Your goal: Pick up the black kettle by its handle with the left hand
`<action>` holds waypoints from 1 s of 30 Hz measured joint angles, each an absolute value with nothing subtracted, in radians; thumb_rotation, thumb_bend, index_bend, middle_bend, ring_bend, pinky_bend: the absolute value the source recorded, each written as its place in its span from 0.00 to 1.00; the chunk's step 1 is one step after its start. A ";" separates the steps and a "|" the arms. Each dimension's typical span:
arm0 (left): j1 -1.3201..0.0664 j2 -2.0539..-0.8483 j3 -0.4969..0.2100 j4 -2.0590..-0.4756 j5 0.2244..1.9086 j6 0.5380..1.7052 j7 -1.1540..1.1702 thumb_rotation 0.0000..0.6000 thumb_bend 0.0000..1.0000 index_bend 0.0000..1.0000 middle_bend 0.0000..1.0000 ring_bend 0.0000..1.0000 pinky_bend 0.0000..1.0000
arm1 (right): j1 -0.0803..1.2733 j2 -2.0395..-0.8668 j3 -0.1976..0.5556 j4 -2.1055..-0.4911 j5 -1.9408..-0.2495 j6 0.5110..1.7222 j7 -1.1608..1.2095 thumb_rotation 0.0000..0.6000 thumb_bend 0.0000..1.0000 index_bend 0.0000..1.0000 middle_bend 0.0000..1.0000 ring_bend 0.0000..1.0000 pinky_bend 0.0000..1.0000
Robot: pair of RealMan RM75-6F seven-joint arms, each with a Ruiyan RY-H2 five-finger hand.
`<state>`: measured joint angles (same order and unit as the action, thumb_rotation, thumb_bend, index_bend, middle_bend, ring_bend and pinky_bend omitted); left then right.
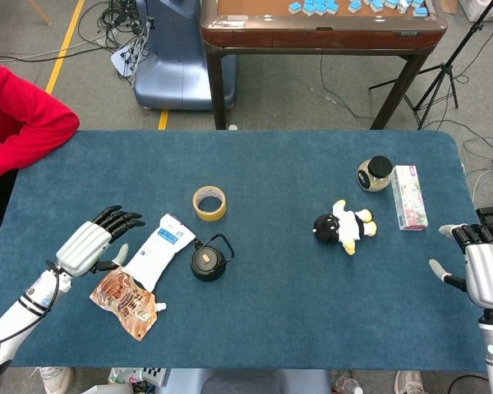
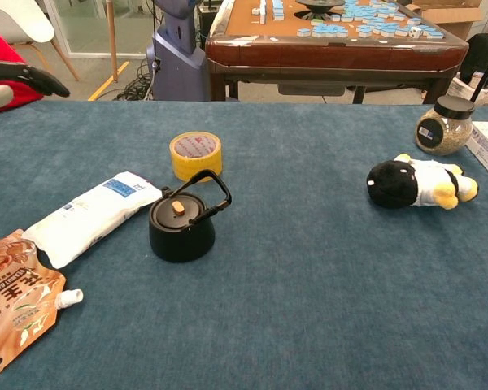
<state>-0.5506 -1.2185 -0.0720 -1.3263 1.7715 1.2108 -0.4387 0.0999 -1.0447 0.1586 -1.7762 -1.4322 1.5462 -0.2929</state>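
Note:
The black kettle [image 1: 208, 261] [image 2: 181, 227] stands upright on the blue table, a cork knob on its lid and its arched handle [image 2: 205, 186] raised. My left hand [image 1: 94, 238] hovers open to the left of it, fingers spread, above the white pouch and the orange pouch; only its fingertips [image 2: 32, 75] show at the top left of the chest view. It holds nothing and is well apart from the kettle. My right hand [image 1: 483, 267] stays open at the table's right edge, empty.
A white pouch [image 1: 157, 250] lies just left of the kettle, an orange spouted pouch [image 1: 128, 300] in front of it. A yellow tape roll [image 1: 209, 203] sits behind. Right side: plush penguin [image 1: 343, 226], jar [image 1: 375, 173], box [image 1: 408, 197]. A person's red sleeve [image 1: 20, 119] is far left.

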 measured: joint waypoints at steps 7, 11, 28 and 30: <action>-0.639 -1.255 -0.064 -1.316 1.789 1.145 -0.430 0.00 0.59 0.19 0.15 0.15 0.05 | 0.091 -1.051 0.150 -1.770 -1.427 1.551 -0.289 1.00 0.17 0.38 0.43 0.33 0.29; -0.676 -1.280 -0.062 -1.315 1.786 1.115 -0.410 0.00 0.59 0.20 0.17 0.15 0.05 | 0.086 -1.056 0.144 -1.762 -1.427 1.552 -0.284 1.00 0.17 0.38 0.43 0.33 0.29; -0.803 -1.391 -0.084 -1.303 1.671 0.954 -0.330 0.00 0.59 0.26 0.22 0.13 0.05 | 0.088 -1.072 0.132 -1.724 -1.402 1.516 -0.252 1.00 0.17 0.38 0.43 0.33 0.29; -0.819 -1.403 -0.088 -1.303 1.657 0.935 -0.314 0.00 0.59 0.26 0.22 0.12 0.05 | 0.088 -1.072 0.132 -1.719 -1.402 1.515 -0.245 1.00 0.17 0.38 0.43 0.33 0.29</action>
<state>-0.8189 -1.4027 -0.0877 -1.3031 1.6568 0.9347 -0.3136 0.0878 -1.0723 0.1316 -1.7185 -1.4015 1.5146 -0.2449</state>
